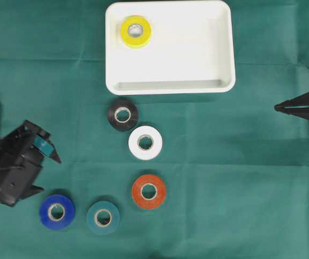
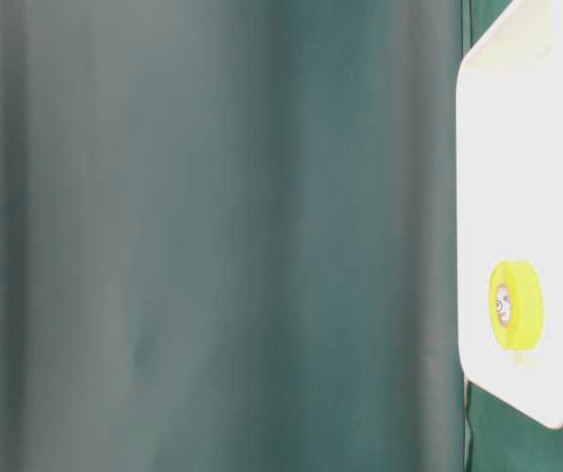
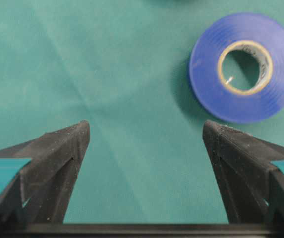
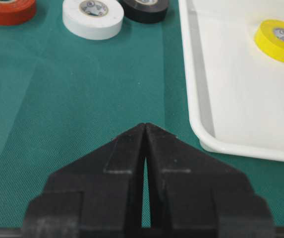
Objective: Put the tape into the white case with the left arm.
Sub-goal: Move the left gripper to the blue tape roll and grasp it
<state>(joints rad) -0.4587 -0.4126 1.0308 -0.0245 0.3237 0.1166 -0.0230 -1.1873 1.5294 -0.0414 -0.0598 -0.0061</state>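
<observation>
A green cloth (image 1: 240, 178) covers the surface.
Faint fold creases cross the fabric, which lies flat and fills the overhead view edge to edge, wrinkled lightly near the middle.

Looks like a robotics lab setup, not a home or shop. Desk (image 1: 240, 162) fully draped w/ plain green cloth, two black robot arms at either edge, cams mounted on the wrists. Props laid out test-style: coloured tape rolls (image 1: 145, 142) in a loose spread, one white case (image 1: 197, 54). Green backdrop behind too.
</observation>
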